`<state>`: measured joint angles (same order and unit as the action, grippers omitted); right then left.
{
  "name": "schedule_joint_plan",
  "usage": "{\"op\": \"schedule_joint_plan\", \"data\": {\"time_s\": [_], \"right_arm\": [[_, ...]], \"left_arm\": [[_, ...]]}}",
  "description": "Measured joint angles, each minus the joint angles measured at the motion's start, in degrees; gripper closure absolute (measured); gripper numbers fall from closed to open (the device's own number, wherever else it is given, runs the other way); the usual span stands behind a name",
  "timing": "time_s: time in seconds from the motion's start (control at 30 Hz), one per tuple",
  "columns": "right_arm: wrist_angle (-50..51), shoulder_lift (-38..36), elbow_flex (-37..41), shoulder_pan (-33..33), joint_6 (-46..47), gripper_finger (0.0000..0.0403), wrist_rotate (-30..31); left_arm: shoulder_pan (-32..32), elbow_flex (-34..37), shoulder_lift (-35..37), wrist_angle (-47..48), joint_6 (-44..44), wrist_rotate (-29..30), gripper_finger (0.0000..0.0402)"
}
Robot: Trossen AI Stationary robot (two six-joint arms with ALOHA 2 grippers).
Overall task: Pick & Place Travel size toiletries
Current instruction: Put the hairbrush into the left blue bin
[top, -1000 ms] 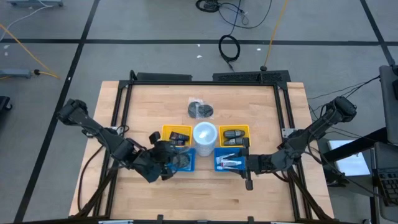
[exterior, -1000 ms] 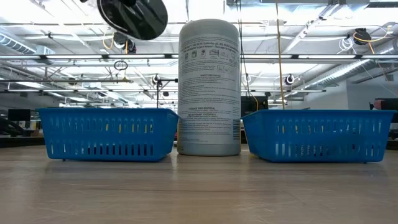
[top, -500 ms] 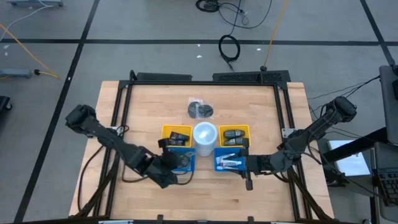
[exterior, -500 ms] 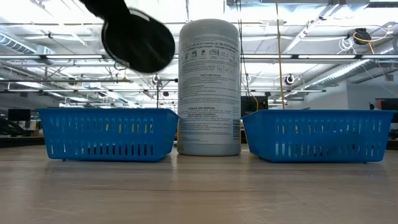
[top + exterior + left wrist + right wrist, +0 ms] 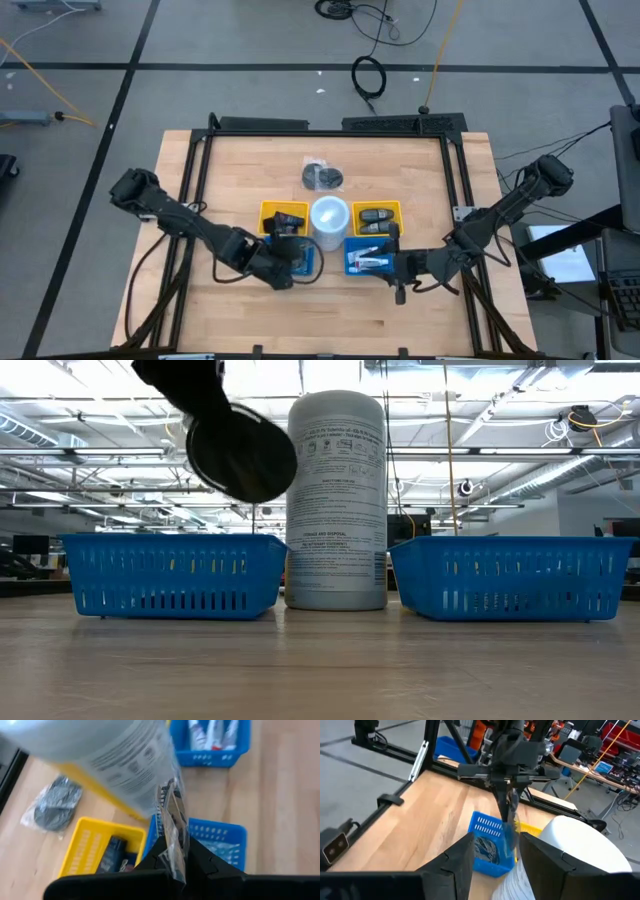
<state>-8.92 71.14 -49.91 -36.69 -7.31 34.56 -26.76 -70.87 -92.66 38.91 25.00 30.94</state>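
We cannot read the canister (image 5: 336,500) label; basket (image 5: 510,576) walls hide their contents; the canister top is in view.

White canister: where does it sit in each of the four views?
High view: white canister, table centre.
Low view: centre, standing tall.
Left wrist view: picture's upper left, large.
Right wrist view: lower right, lid showing.
Shared landmark: blue basket beside it.

Small white tubes (image 5: 368,262), red/blue marks, lying side by side in blue basket (image 5: 351,244), right of canister (image 5: 328,219).
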Motion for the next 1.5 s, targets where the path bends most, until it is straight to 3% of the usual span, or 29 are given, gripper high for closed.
{"op": "schedule_joint_plan", "data": {"time_s": [0.17,0.3,0.57,0.7,0.87,1.2,1.3,1.5], "right_arm": [[2.99,0.0,0.0,-0.02,0.28,0.0253,0.05],[3.69,0.0,0.0,-0.04,0.59,0.0254,0.07],[3.58,0.0,0.0,-0.02,0.81,0.0259,-0.02],[3.49,0.0,0.0,-0.02,0.85,0.0261,-0.02],[3.47,0.0,0.0,-0.02,0.85,0.0263,-0.04],[3.6,0.0,-0.02,-0.02,1.88,0.0264,-0.06],[3.54,0.0,0.05,-0.02,1.84,0.0264,-0.06],[3.17,0.0,1.92,0.0,1.72,0.0264,-0.04]], "left_arm": [[-0.01,3.66,0.09,-2.37,2.56,1.72,0.039],[-0.01,9.57,1.03,-9.01,3.86,-1.13,0.039],[-0.03,16.11,6.35,-11.6,1.41,-1.88,0.039],[-0.01,23.52,11.16,-20.03,0.51,-1.46,0.039],[0.1,29.93,15.97,-33.89,-7.8,-3.66,0.039],[3.4,36.67,16.1,-38.65,-8.69,-7.01,0.0386],[3.69,38.13,16.13,-44.04,-11.04,-7.27,0.0374],[4.03,38.66,16.11,-43.92,-10.89,-7.54,0.0348]]}}
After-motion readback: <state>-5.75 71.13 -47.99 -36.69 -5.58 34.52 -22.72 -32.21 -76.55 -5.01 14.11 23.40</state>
